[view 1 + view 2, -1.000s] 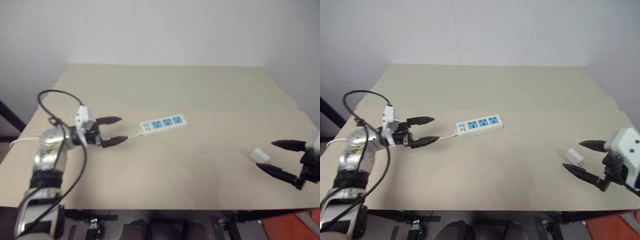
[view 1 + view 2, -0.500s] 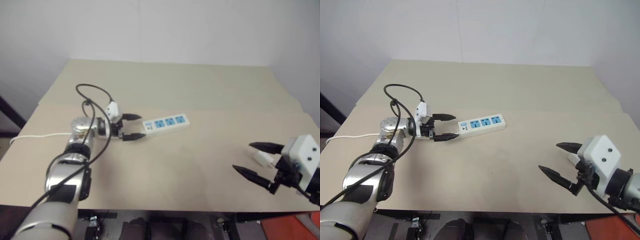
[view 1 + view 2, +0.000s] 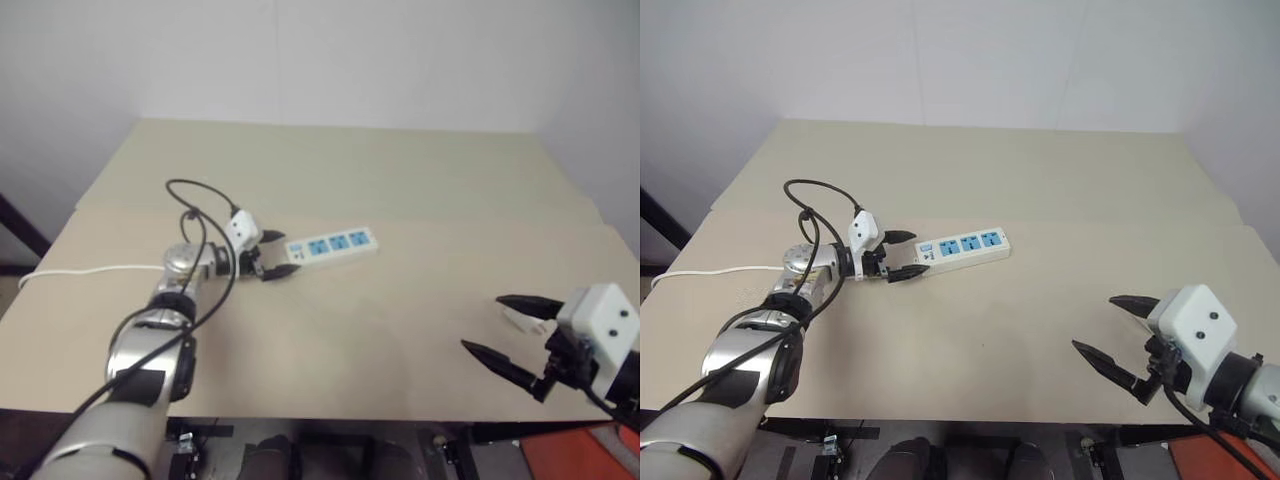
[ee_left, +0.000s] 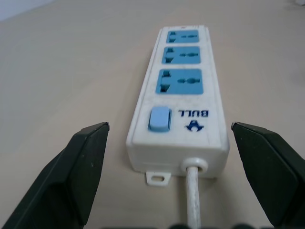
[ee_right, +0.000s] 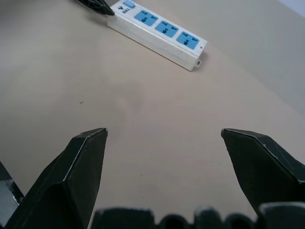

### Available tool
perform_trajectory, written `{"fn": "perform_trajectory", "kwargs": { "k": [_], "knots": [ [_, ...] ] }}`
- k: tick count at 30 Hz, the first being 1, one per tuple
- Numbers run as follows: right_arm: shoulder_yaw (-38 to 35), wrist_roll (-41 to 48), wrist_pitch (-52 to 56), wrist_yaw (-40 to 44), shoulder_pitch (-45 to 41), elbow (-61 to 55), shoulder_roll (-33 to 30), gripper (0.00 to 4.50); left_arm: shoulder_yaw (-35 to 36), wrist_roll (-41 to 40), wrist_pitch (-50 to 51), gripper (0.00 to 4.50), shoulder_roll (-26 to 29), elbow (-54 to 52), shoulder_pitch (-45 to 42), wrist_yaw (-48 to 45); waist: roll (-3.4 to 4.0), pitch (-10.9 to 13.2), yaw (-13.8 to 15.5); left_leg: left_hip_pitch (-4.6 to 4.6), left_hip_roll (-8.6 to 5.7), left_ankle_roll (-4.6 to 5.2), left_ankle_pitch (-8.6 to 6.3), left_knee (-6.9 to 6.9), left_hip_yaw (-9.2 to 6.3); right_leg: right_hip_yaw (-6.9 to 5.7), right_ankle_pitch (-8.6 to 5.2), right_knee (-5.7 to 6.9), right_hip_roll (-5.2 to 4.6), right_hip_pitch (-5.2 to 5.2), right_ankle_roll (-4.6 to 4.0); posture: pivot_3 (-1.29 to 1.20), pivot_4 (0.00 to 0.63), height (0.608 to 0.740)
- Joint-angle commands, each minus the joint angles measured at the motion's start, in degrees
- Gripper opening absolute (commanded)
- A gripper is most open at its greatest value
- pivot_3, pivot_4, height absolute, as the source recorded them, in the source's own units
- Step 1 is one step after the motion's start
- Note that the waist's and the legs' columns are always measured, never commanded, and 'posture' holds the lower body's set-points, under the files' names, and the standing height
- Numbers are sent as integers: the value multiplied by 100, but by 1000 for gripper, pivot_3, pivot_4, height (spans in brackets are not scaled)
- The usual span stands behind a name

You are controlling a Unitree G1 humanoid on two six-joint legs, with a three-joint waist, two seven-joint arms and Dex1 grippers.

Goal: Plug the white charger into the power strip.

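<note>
Facing you: a beige tabletop against a pale wall, with both of your robot's arms reaching in over it.
Power strip: the long flat white plastic power strip with three blue sockets lies flat near the middle of the table, its switch end toward the left arm and its white cord trailing off to the table's left edge.
Left gripper: your left gripper sits at the strip's switch end, black fingers spread wide, one on each side of the cord end; the left wrist view shows a gap between each finger and the casing.
Right gripper: your right gripper hangs over the table's near right part, well apart from the strip, fingers spread wide with nothing between them.
Charger: the small white plastic cube-shaped charger rests on the table well below the right gripper's farther finger, partly hidden by it; they do not touch.
</note>
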Motion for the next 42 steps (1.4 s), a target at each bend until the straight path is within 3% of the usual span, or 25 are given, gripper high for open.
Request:
{"fn": "perform_trajectory", "kwargs": {
  "k": [1, 11, 16, 22, 33, 42],
  "knots": [
    [-78, 66, 4, -134, -74, -38, -30, 4500, 79, 30, 63, 4474, -54, -15, 71, -171, 0, 0, 1, 0, 0, 0, 0, 0, 0, 0, 0, 0, 0, 0, 0, 0, 150, 740],
    [-30, 150, 119, -260, -211, -21, -126, 4500, -54, 367, 305, 4474, -285, 62, 56, 467, -1, 0, 19, 3, 0, 0, 0, 1, -1, -1, 0, 1, 0, 4, 0, 0, 150, 740],
    [-134, 144, 172, -284, -79, -92, -88, 4500, 56, 322, 396, 3331, -327, 52, 56, 365, -1, -1, 22, 21, 0, 1, -1, 1, -1, 1, 0, -2, -3, 18, 1, 0, 150, 740],
    [-134, 210, 265, -358, -109, -127, -110, 4500, 117, 362, 333, 3273, -314, 20, 97, 592, -1, -1, 26, 21, -1, 0, -1, 1, -2, 2, 0, -1, -4, 18, 0, 0, 150, 740],
    [76, 177, 232, -523, -90, -135, -72, 4500, 420, -301, 290, 3273, -23, -714, 780, -1097, 1, -2, -71, 18, 0, -2, 0, -1, 2, 3, 0, -1, -2, 12, 0, 0, 150, 740],
    [431, 80, 152, -513, -314, 79, -157, 4500, -10, -435, 825, 3273, 335, -2605, 1716, -1595, 3, -3, -143, 32, 5, -4, 1, 0, 1, 12, -1, -4, -3, 16, -1, 0, 150, 740]
  ]
}}
